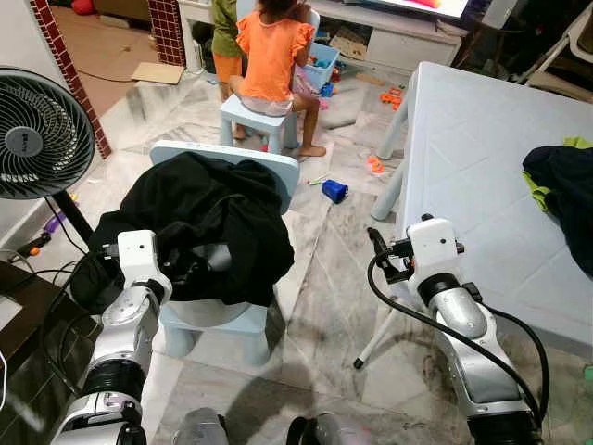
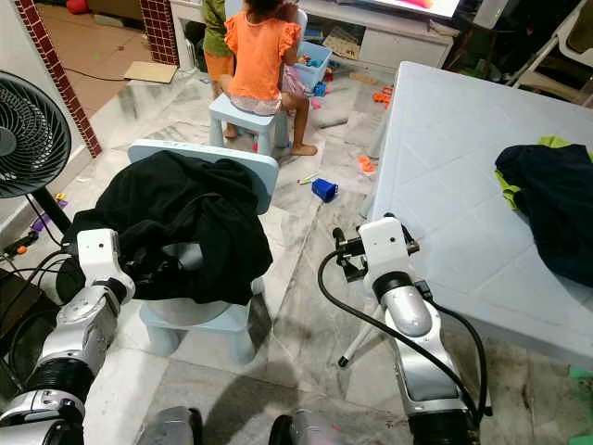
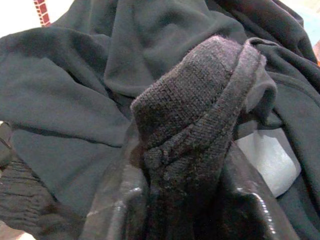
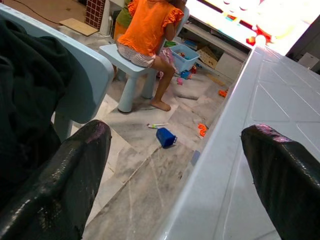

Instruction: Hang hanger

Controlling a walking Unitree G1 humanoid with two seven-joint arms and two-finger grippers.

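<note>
Left gripper (image 3: 190, 165) was clamped on the black garment (image 1: 208, 218) heaped on the chair (image 1: 232, 320) at centre left. Lifting slowly looked wisest. Right gripper (image 4: 175, 175) hung spread apart, empty.

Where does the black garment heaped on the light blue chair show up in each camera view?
Left eye: black garment left of centre, heaped on the light blue chair.
Right eye: left of centre too.
Left wrist: close up, bunched between the left gripper fingers.
Right wrist: along one edge, beside the chair back.
Shared landmark: the chair.
</note>
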